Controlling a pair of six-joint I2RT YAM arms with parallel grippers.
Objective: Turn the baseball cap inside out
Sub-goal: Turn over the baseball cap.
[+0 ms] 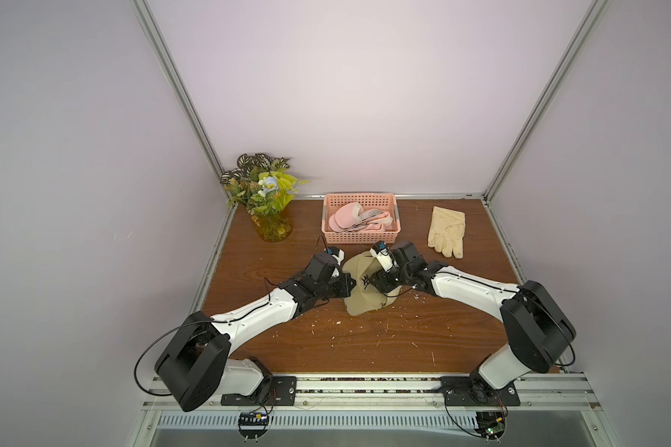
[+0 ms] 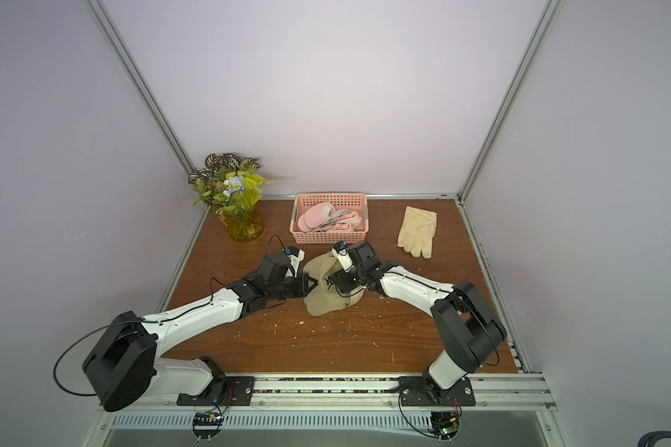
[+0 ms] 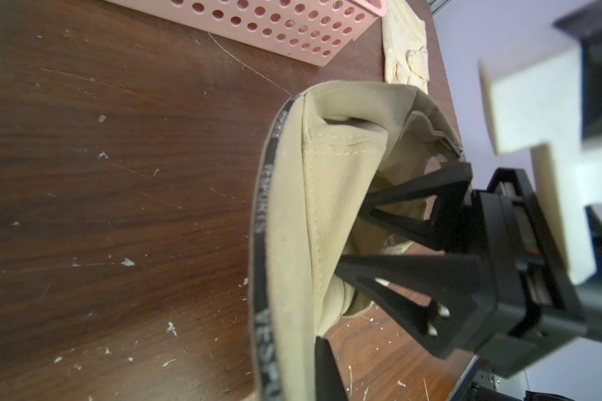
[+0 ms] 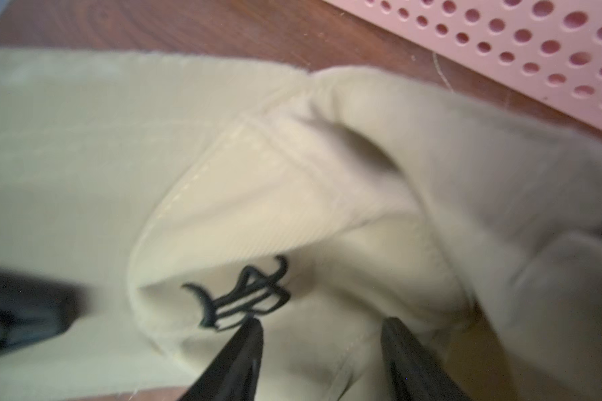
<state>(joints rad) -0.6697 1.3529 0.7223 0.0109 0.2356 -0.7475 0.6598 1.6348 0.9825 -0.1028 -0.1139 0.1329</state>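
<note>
The beige cap [image 1: 359, 303] sits mid-table [image 1: 365, 348], just in front of the pink basket [image 1: 359, 237], propped on its side between the two arms. The left pincer [image 2: 311, 287] is clamped shut on the cap's black-taped edge [image 3: 261, 222], seemingly to anchor it and keep the hollow facing the other arm. The right pincer [image 4: 322, 330] has its jaws standing apart, tips pressed against the soft fabric just beside the black logo [image 4: 244, 298]. It grips nothing that I can see. That spread likely lets it push the crown through against the left hold. The crown is dented but not yet turned out. A pale glove [image 1: 447, 231] and a vase of flowers [image 1: 266, 193] lie well apart.
</note>
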